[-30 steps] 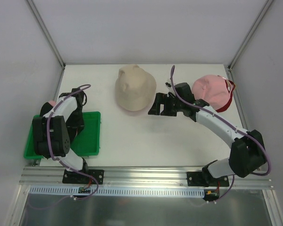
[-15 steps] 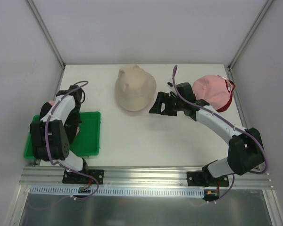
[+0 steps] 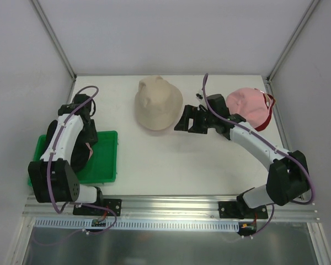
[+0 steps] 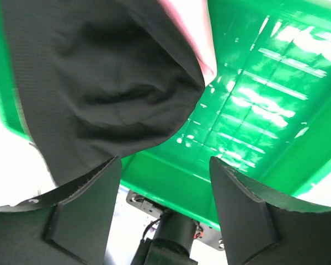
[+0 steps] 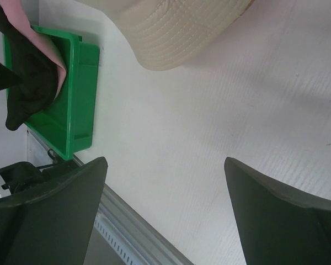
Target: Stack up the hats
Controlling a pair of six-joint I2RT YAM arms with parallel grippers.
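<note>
In the left wrist view, your left gripper (image 4: 165, 161) is standing released. Its two dark fingers are spreading along the bottom edge, with the flat green plastic tray (image 4: 265, 110) and some dark robot hardware showing in the gap. A soft black fabric hat (image 4: 99, 83) is filling the upper left of that frame and sagging down toward the left finger (image 4: 83, 204). You cannot tell whether it is touching the finger, and the frame is cutting off its shape. A strip of a pink fabric hat (image 4: 190, 33) is peeking out beside it at the top.

In the overhead view, both hats are lying over the tray at lower left, mostly hidden under the left arm, and the gripper is hard to pick out there. Further up, near the centre of the white table (image 3: 154, 160), your right gripper (image 3: 187, 120) is hovering with its fingers wide apart, gripping nothing. It is sitting just beside the right brim of the beige brimmed bucket hat (image 3: 158, 104). At upper right, a pink baseball cap (image 3: 245, 105) is resting on a red cap (image 3: 269, 117), of which only the rim is showing.
</note>
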